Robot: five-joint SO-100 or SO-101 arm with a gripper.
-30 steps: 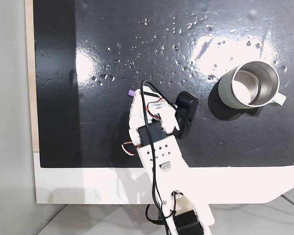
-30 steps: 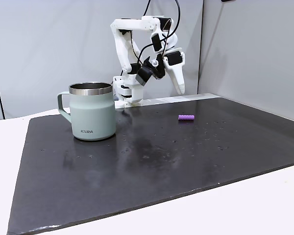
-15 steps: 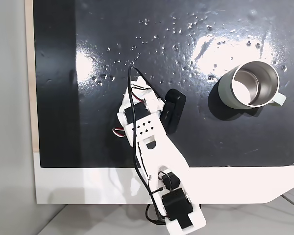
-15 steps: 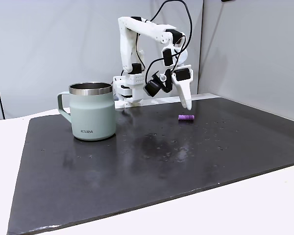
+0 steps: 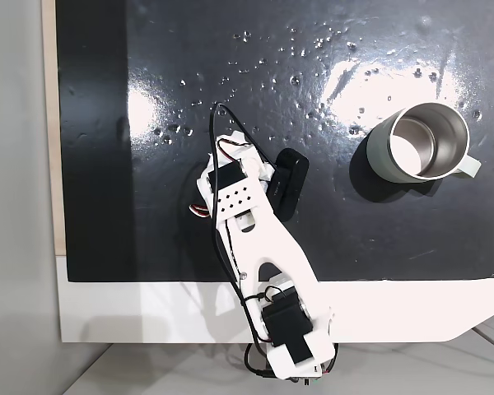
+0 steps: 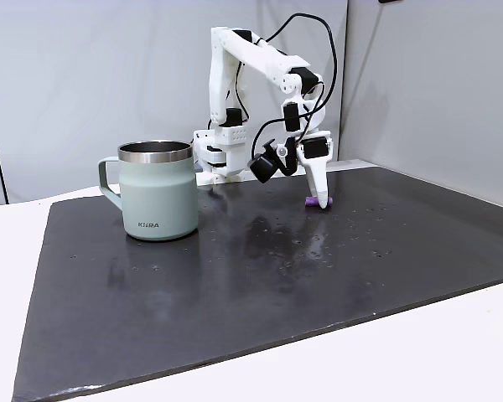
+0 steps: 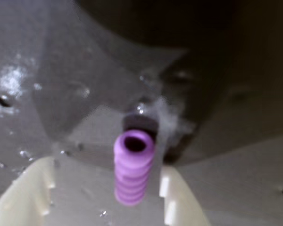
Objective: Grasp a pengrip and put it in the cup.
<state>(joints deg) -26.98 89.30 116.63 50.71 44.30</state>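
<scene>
The white two-finger gripper (image 7: pixel 106 188) straddles the tiny ribbed lilac pengrip (image 7: pixel 133 168) lying on the glossy black mat (image 6: pixel 235 285), fingers apart, gripping nothing. It looks soft, light; pinch mid-ribs gently.

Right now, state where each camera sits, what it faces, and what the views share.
A fixed view: overhead, looking straight down on the black mat, the arm and the cup.
A fixed view: low, across the table from the arm's base, facing gripper over pengrip.
Wrist view: looking down between open fingers.
Shared: mat; pengrip in the low and wrist views only.
</scene>
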